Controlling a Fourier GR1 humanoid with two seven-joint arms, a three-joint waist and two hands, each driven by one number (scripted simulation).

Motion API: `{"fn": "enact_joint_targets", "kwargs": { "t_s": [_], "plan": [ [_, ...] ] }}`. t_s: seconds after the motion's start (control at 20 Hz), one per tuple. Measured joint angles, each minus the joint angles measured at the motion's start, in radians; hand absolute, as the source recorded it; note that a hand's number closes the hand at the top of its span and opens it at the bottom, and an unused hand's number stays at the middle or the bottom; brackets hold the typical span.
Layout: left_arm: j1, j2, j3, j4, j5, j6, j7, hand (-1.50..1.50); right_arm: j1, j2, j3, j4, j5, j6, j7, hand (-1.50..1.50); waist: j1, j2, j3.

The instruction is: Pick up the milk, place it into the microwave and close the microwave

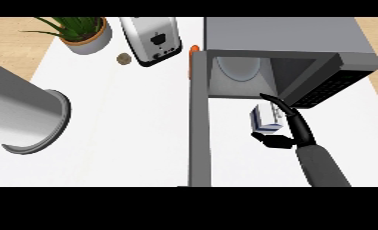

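one microwave [295,34] stands open just beyond the right hand [284,138], its door [198,139] swung out to the hand's left. fingers and thumb are open round the milk [263,118], which stands before the cavity's mouth: the grasping step, i judge. next calls for gripping it, lifting it, placing it inside, then swinging the door shut. the white counter [125,124] spreads well left of the hand, bearing a grey pot [29,109], toaster [151,39], plant [74,26].

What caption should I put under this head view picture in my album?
The robot's right hand reaches round the milk in front of the open microwave, ready to grasp it.
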Motion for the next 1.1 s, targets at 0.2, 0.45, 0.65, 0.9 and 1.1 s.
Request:
{"fn": "enact_joint_targets", "kwargs": {
  "t_s": [0.2,0.45,0.65,0.9,1.1],
  "plan": [
    [0.006,-0.001,-0.002,0.017,-0.014,-0.009,-0.019,-1.5,-0.035,-0.016,-0.001,0.066,0.036,-0.071,-0.03,1.5,0.004,0.0,0.0],
    [0.013,0.001,0.034,0.024,0.018,-0.04,-0.023,-1.5,-0.074,-0.027,0.002,0.152,0.078,-0.141,-0.047,1.5,0.01,0.002,0.0],
    [-0.005,0.003,0.029,0.018,0.028,-0.028,-0.003,-1.5,-0.103,-0.031,-0.006,0.201,0.09,-0.173,-0.067,1.5,0.012,0.004,0.0],
    [-0.012,0.002,0.026,0.037,0.019,-0.035,-0.013,-1.5,-0.118,-0.025,-0.039,0.221,0.064,-0.174,-0.098,1.5,0.011,0.005,0.001],
    [-0.016,0.005,0.044,0.045,0.034,-0.044,-0.01,-1.5,-0.125,-0.008,-0.074,0.229,0.037,-0.201,-0.094,1.5,0.007,0.005,0.001]
  ]
}}
